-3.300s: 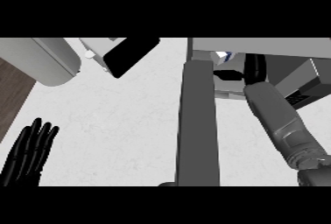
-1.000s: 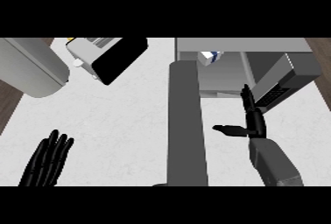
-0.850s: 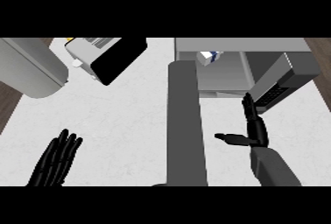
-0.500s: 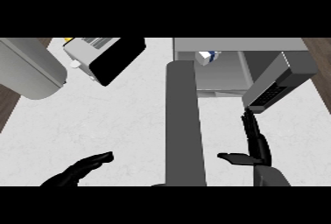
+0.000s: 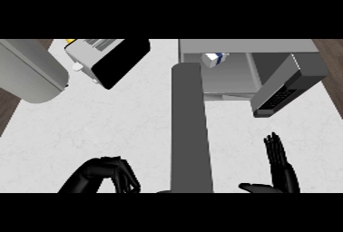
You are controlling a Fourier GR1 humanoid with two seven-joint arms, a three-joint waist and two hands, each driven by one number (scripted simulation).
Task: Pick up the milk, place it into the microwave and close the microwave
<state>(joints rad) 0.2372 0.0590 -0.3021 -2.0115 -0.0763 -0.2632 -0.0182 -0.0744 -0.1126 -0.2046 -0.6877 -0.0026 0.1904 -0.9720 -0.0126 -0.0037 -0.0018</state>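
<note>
The milk carton, white with blue, stands inside the open microwave at its back left. The microwave's grey door swings out toward me, edge-on, running down the middle of the view. My right hand is at the lower right, fingers straight and pointing up, thumb out to the left, holding nothing, to the right of the door. My left hand is at the lower left, left of the door, its fingers curled downward around nothing.
A toaster with a black panel sits at the upper left. A large grey rounded object lies at the far left. The microwave's control panel juts at the right. White counter spreads between.
The right hand has pulled back from the microwave toward the lower edge, leaving the milk inside. The left hand moved right toward the door and curled its fingers.
</note>
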